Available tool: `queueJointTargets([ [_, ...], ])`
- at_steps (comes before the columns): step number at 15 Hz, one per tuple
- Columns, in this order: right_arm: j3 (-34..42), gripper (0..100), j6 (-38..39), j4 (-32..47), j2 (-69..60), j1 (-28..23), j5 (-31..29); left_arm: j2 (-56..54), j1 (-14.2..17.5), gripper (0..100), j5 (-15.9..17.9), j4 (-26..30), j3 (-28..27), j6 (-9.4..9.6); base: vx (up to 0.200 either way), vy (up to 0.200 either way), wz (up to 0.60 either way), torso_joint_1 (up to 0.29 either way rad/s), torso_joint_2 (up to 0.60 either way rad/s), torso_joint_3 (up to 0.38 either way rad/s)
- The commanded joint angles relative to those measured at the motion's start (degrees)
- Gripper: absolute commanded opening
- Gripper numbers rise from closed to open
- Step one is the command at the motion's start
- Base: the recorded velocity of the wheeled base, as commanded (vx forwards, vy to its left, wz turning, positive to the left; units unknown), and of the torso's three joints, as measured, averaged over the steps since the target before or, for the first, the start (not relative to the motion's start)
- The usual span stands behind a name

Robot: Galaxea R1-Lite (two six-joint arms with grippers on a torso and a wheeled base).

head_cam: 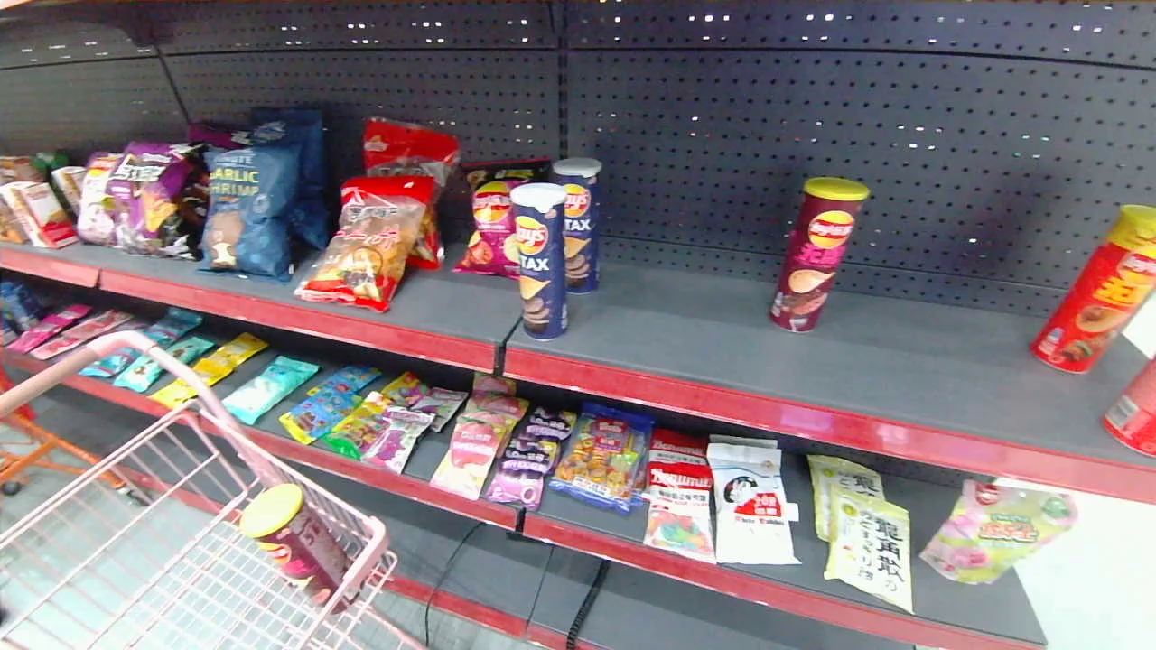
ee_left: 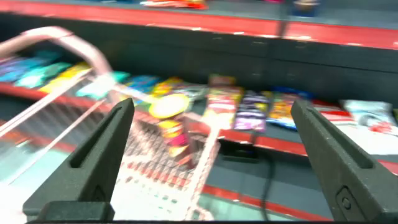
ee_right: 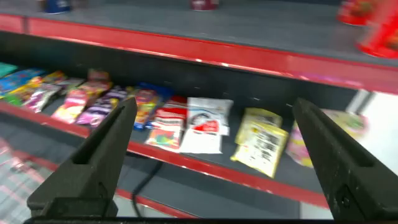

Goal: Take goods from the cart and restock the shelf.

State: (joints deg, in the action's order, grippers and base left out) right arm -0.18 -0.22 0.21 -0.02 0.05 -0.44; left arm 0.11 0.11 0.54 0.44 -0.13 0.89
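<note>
Left fingers spread wide; can sits in cart well beyond.

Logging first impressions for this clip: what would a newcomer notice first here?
A yellow-lidded maroon can leans in the corner of the pink cart at lower left. On the upper shelf, bags and two blue cans crowd the left, while a matching maroon can stands apart on the sparse right half.

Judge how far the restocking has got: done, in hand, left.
Seemingly done: a matching maroon can stands on the upper shelf. In hand: nothing; left gripper and right gripper are both open and empty. Left: one yellow-lidded can sits in the pink cart, ungrasped.
</note>
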Motion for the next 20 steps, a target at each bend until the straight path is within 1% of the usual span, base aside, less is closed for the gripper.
queueJointTargets([
  [1,0.0,100,0.0,0.0,0.0,0.0,0.0,0.0,0.0,100,0.0,0.0,0.0,-0.01,0.000,0.000,0.60,-0.002,0.00,0.002],
  [5,0.0,100,0.0,0.0,0.0,0.0,0.0,0.0,0.1,100,0.0,0.0,0.0,0.08,0.000,0.000,0.60,0.000,0.00,0.005],
  [10,0.0,100,0.1,0.0,0.0,0.0,0.0,0.0,0.1,100,-0.1,0.0,0.0,-0.01,0.000,0.000,0.00,-0.011,0.03,0.020],
  [20,0.0,100,0.5,0.0,0.0,0.0,-0.1,0.0,0.1,100,-0.1,0.0,0.0,-0.01,0.000,0.000,0.00,-0.145,0.35,0.202],
])
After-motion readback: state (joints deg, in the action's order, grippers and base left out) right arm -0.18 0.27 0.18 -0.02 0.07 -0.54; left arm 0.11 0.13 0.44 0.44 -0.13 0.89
